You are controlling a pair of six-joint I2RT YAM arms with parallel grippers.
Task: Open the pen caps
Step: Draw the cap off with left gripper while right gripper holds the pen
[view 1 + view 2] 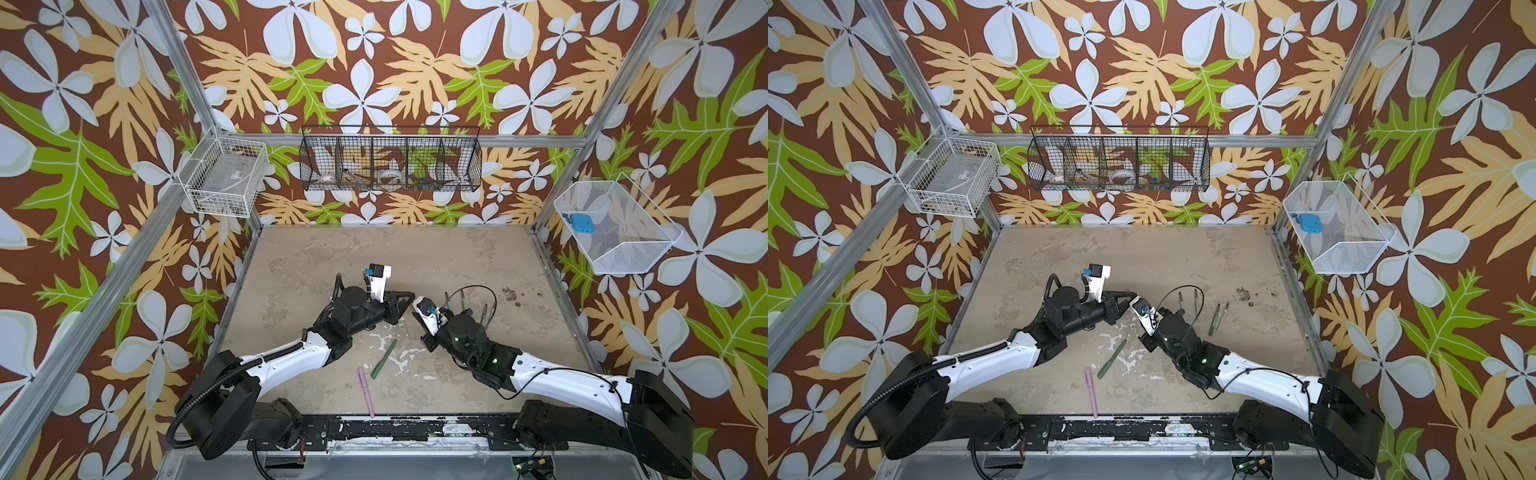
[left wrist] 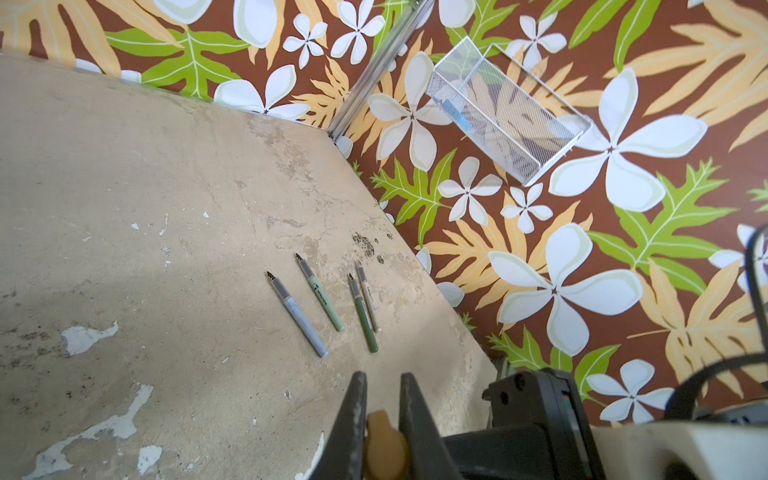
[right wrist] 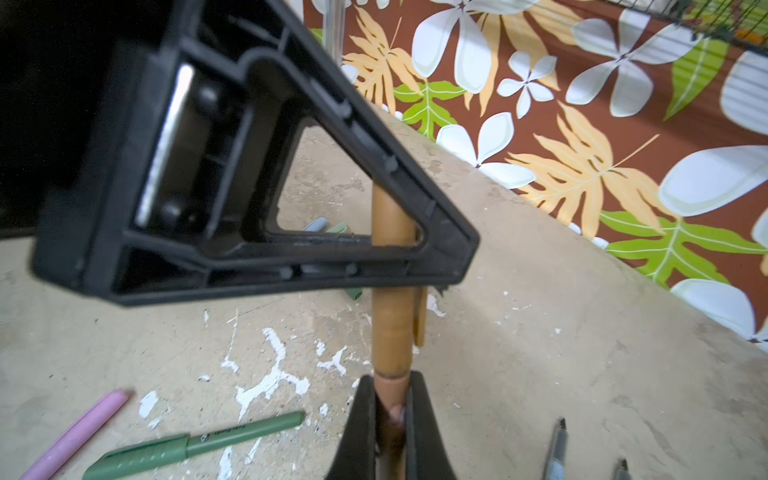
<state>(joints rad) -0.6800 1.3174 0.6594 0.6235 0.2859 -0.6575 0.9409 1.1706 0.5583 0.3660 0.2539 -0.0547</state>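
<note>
From high over the front edge, in both top views, look down and back across the whole table [image 1: 415,257], near-identical framing. From just behind the left gripper [image 2: 382,388], faces the table's right side and the right wall [image 2: 582,257]. From just behind the right gripper [image 3: 392,384], faces leftward, very close. Share, wrist to wrist, the brown pen [image 3: 390,316].

I see white shells on both forearms, the left arm [image 1: 291,355] and right arm [image 1: 573,384], with black joints and bases. A ribbed black hose [image 1: 169,430] loops at lower left of a top view; green lights [image 1: 494,360] glow right of centre. The left hand [image 2: 382,376] and right hand [image 3: 390,378] have black wedge fingers [image 3: 357,424].
</note>
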